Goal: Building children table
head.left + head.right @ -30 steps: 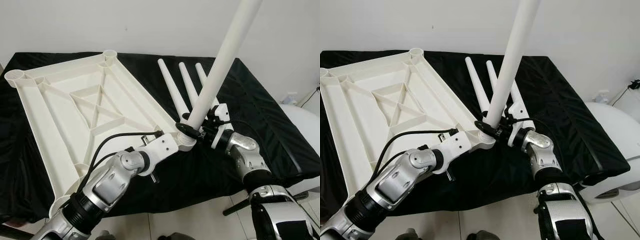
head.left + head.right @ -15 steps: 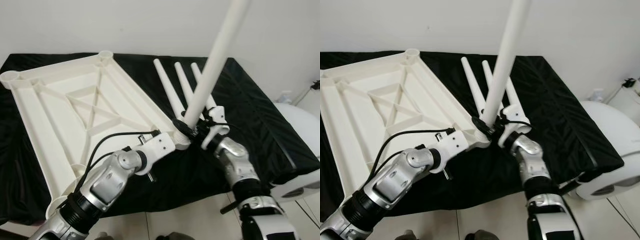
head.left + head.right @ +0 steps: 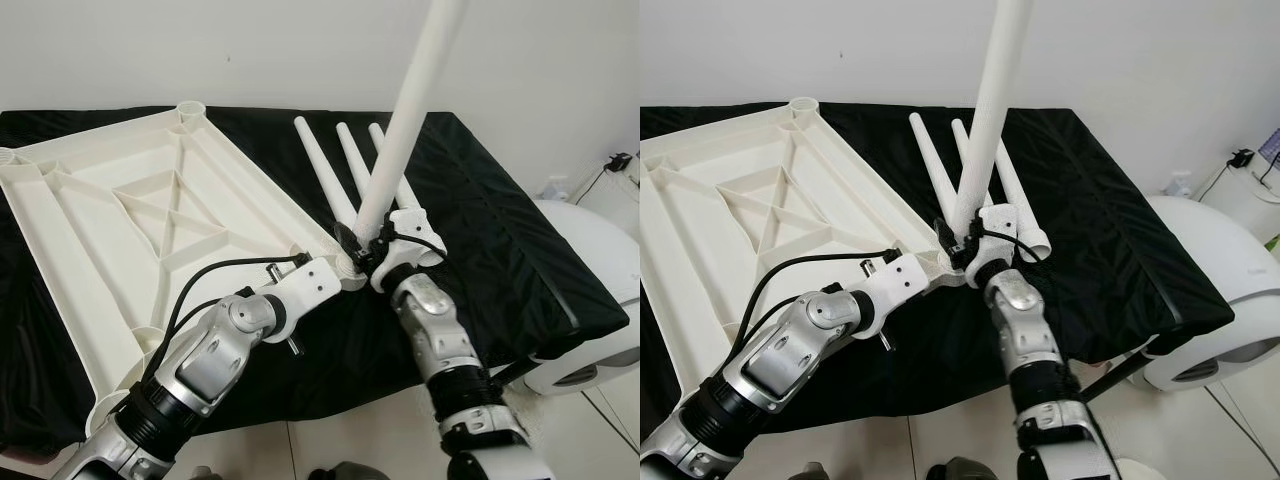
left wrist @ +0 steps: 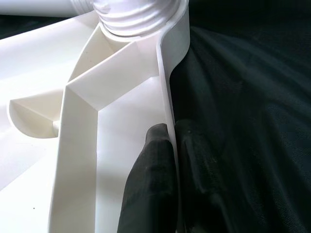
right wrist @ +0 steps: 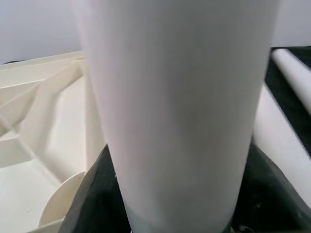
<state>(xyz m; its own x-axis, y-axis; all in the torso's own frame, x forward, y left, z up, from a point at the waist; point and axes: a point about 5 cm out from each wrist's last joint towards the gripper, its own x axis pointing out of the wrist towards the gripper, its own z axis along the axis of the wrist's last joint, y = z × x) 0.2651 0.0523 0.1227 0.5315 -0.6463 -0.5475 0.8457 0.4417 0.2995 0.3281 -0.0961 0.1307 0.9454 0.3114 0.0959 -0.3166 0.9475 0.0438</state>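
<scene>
Here the upturned white tabletop [image 3: 150, 215] lies on the black cloth [image 3: 480, 240]. The left gripper [image 4: 167, 160] is pinched on the tabletop's side rim, one finger [image 4: 150, 179] inside the wall and one outside, just short of the corner socket [image 4: 136, 14]. At that socket the right gripper [image 3: 362, 255] clasps the base of a white leg [image 3: 405, 120] that stands up tilted; it seems to sit in the socket. Beyond this gripper three more legs [image 3: 345, 175] lie side by side on the cloth.

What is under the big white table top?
A black cloth lies under the upside-down table top. It covers whatever holds everything up, so that cannot be seen. Three loose white legs lie on the cloth beside it.
</scene>
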